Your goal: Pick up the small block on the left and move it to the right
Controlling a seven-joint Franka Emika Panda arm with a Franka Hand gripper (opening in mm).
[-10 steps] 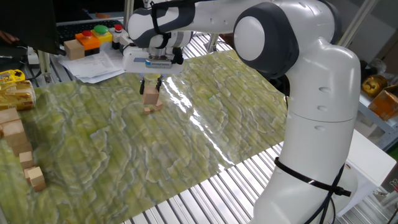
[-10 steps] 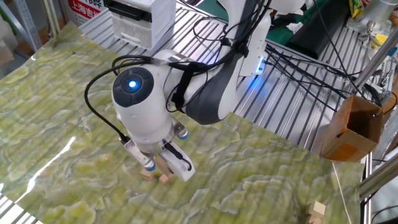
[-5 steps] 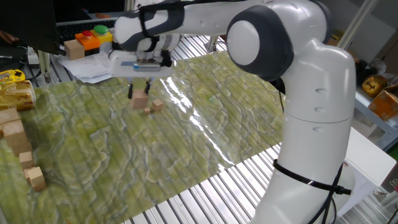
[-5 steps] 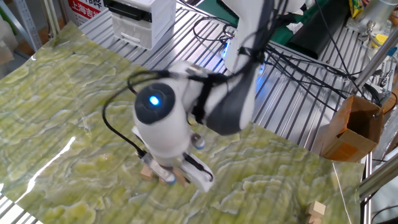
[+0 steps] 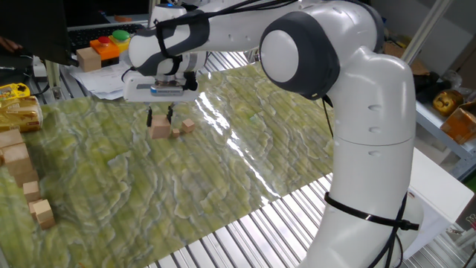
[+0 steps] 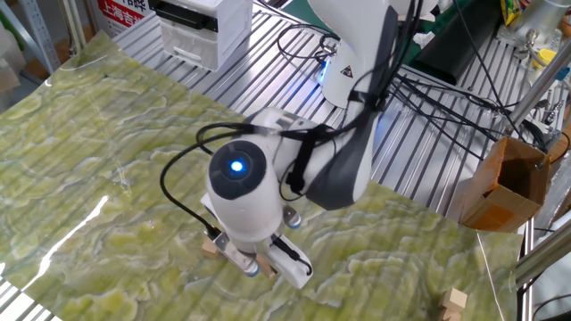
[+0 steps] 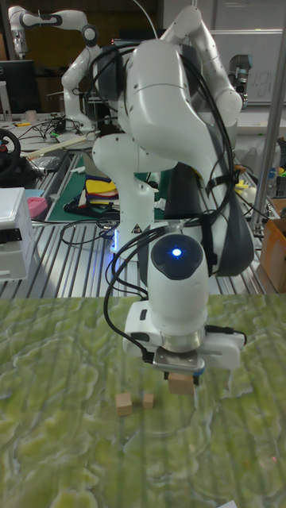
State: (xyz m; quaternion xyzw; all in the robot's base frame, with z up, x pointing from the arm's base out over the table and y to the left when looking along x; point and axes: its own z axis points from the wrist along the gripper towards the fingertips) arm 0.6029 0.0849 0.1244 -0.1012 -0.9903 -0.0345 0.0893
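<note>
The small block [image 5: 160, 130], a plain tan wooden cube, sits between the fingertips of my gripper [image 5: 160, 119], which is shut on it low over the green mat [image 5: 245, 156]. In the tall fixed view the small block [image 7: 181, 384] shows under the gripper [image 7: 182, 379], to the right of two tinier cubes [image 7: 123, 404] [image 7: 148, 400]. From the first fixed camera those tiny cubes [image 5: 187, 125] [image 5: 176, 131] lie just right of the block. In the other fixed view the gripper's hand [image 6: 245, 192] hides the block; one tiny cube [image 6: 211, 246] peeks out.
Longer wooden blocks [image 5: 18, 160] are stacked at the mat's left edge, with a loose one [image 5: 42, 213] nearer. A button box [image 5: 111, 43] and papers [image 5: 115, 74] lie behind. A cardboard box [image 6: 504, 183] and a white storage box stand off the mat.
My gripper has carried the small block sideways, away from the two tiny cubes, which stayed where they were. The gripper has stayed shut on the block.
</note>
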